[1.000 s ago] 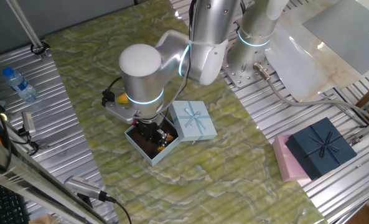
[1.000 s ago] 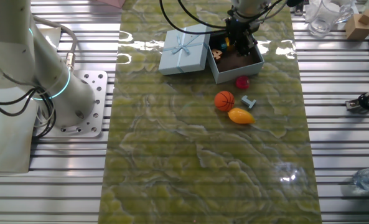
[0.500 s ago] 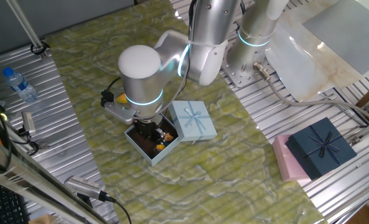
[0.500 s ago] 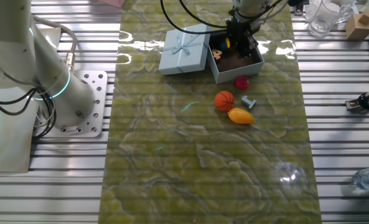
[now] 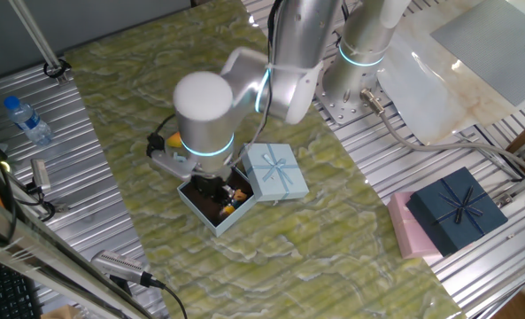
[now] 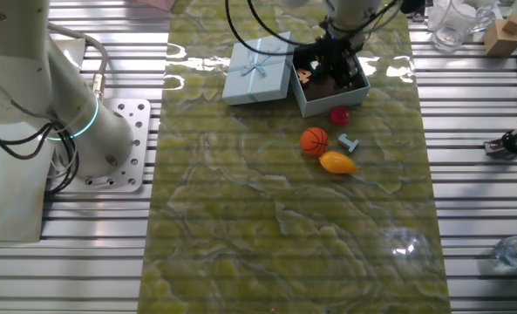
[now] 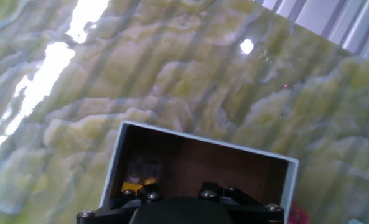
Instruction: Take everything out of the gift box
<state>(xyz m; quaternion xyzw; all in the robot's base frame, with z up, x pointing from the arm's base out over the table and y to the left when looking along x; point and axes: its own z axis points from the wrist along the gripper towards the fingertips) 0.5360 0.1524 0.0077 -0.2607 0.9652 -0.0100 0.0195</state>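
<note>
The pale-blue gift box (image 5: pixel 211 219) (image 6: pixel 335 96) stands open on the green marbled mat, and its bow lid (image 5: pixel 275 170) (image 6: pixel 258 70) lies beside it. My gripper (image 5: pixel 212 189) (image 6: pixel 332 59) reaches down inside the box, and its fingers are hidden there. Small yellow and orange bits (image 5: pixel 231 206) (image 6: pixel 302 75) (image 7: pixel 134 185) lie on the box's brown floor. Out on the mat lie an orange basketball (image 6: pixel 314 140), a yellow-orange mango (image 6: pixel 337 162), a magenta piece (image 6: pixel 339 115) and a small grey-blue piece (image 6: pixel 349 144). The hand view shows the box rim (image 7: pixel 196 140) above the hand's dark housing.
A dark navy box with a bow (image 5: pixel 457 208) sits on a pink box (image 5: pixel 404 226) at the table's right side. A water bottle (image 5: pixel 27 120) stands on the ribbed metal at the left. Glassware (image 6: pixel 454 22) stands by the far corner.
The arm has shifted slightly over the box. The gripper stays inside the box, and the toys on the mat have not moved.
</note>
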